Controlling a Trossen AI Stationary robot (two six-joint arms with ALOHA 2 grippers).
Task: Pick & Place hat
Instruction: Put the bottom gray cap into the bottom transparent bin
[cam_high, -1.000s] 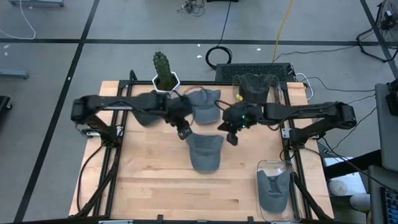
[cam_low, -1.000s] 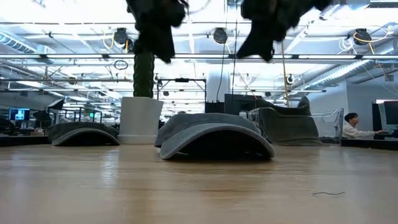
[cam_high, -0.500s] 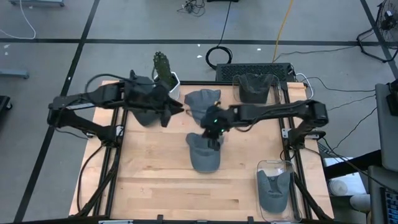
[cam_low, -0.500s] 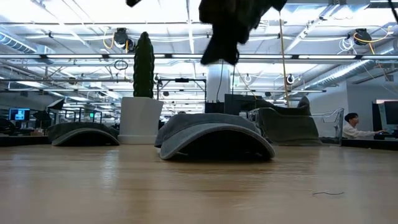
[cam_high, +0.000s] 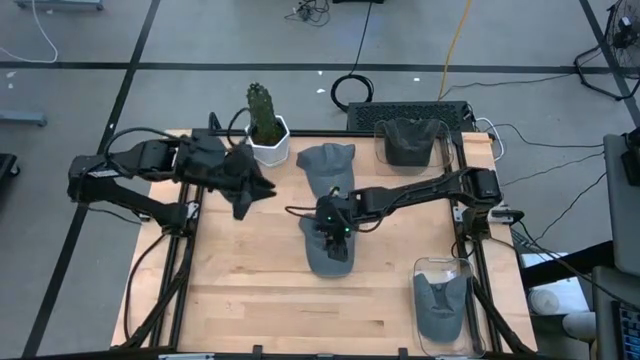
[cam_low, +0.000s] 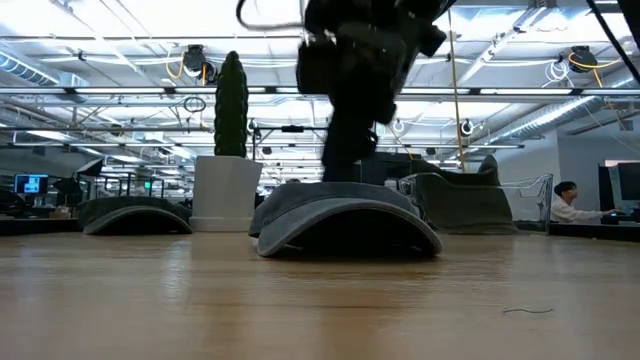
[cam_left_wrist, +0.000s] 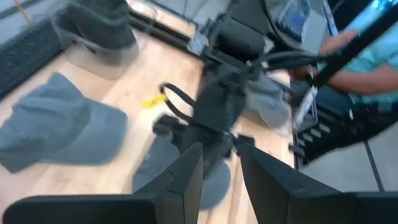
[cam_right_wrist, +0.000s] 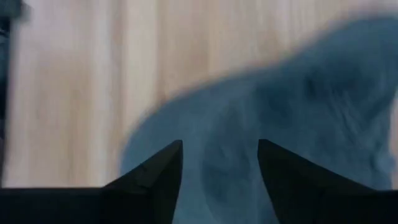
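A grey hat lies crown up on the middle of the wooden table, resting on its brim and lower edge. My right gripper stands open directly over its crown, fingers pointing down, reaching to about the crown's top in the low view. My left gripper hovers open at the far left with nothing between its fingers. A second grey hat lies beyond the middle one. My right gripper has both fingers at the top of the hat's crown, coming from above. I cannot tell whether the fingers touch the cloth. The hat lies flat on the table.
A cactus in a white pot stands at the far edge. A third hat lies at the far left, under my left arm. Two clear bins hold hats, one at the far right, one at the near right.
My right gripper has swung toward the table's left edge and come down over the middle hat. My left gripper has drawn back toward the left edge, away from that hat. The hats have not moved.
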